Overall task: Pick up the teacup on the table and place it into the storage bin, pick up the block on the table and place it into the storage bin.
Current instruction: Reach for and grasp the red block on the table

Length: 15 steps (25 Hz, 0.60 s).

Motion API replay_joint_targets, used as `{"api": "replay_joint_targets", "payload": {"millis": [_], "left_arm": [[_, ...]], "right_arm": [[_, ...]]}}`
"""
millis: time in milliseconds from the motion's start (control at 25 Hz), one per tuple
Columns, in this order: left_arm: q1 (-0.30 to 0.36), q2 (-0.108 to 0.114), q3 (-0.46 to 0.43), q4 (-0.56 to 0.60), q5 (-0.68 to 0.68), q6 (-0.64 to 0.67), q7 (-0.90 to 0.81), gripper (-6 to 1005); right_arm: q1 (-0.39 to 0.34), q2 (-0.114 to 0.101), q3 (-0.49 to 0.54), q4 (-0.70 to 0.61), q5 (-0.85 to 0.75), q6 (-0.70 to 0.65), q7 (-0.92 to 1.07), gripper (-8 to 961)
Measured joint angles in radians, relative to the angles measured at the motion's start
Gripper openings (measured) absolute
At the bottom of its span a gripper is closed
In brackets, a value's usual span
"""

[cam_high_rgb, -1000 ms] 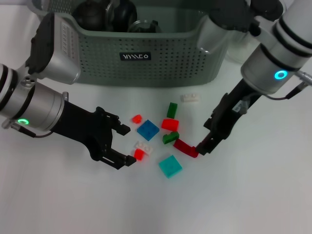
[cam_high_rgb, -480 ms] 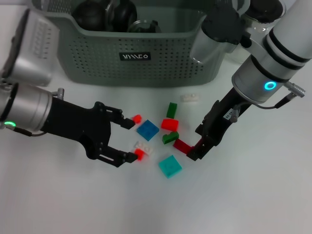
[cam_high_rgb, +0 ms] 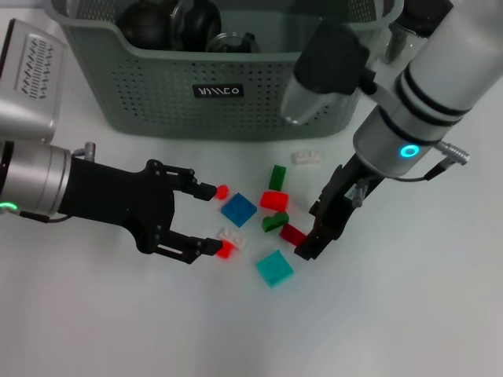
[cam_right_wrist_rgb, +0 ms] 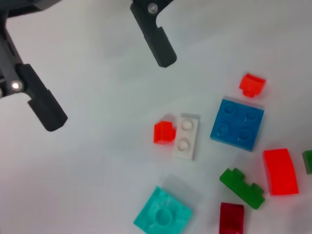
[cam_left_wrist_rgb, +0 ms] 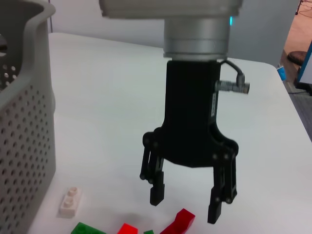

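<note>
Block-picking step, by the look of it: left gripper (cam_high_rgb: pixel 211 219) spread wide w/ small red block (cam_high_rgb: pixel 225 250) by its near fingertip, right gripper (cam_left_wrist_rgb: pixel 186 205) parted beside dark-red block (cam_high_rgb: pixel 293 234). Next: straddle one block, close. Storage bin (cam_high_rgb: pixel 157 98) beyond, at table's far edge.
</note>
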<state>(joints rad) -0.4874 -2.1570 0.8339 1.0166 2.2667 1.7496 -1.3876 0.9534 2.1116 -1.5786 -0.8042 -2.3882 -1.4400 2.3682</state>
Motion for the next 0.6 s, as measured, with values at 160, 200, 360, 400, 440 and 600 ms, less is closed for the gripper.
{"api": "replay_joint_targets", "payload": {"millis": [160,200,360,400,440,600], "left_arm": [[0.0,0.0,-0.003,-0.009,0.0,-0.002,0.001,799],[0.0,0.001,-0.004,-0.01,-0.001,-0.002,0.001,799],[0.001,0.0,-0.005,-0.013,-0.001,-0.004,0.001,799],[0.001,0.0,-0.006,-0.017,-0.001,-0.005,0.001,799],[0.001,0.0,-0.007,-0.022,-0.001,-0.007,0.001,799],[-0.001,0.003,-0.008,-0.034,-0.001,-0.02,0.002,799]], "right_arm": [[-0.004,0.0,-0.065,-0.006,0.006,0.028,0.024,806],[-0.005,0.0,-0.08,-0.009,0.006,0.034,0.031,806],[-0.01,0.0,-0.127,-0.024,0.008,0.053,0.054,806],[-0.011,0.0,-0.135,-0.026,0.008,0.056,0.055,799],[-0.011,0.0,-0.144,-0.028,0.008,0.06,0.057,793],[-0.02,0.001,-0.191,-0.059,0.009,0.077,0.075,767]]}}
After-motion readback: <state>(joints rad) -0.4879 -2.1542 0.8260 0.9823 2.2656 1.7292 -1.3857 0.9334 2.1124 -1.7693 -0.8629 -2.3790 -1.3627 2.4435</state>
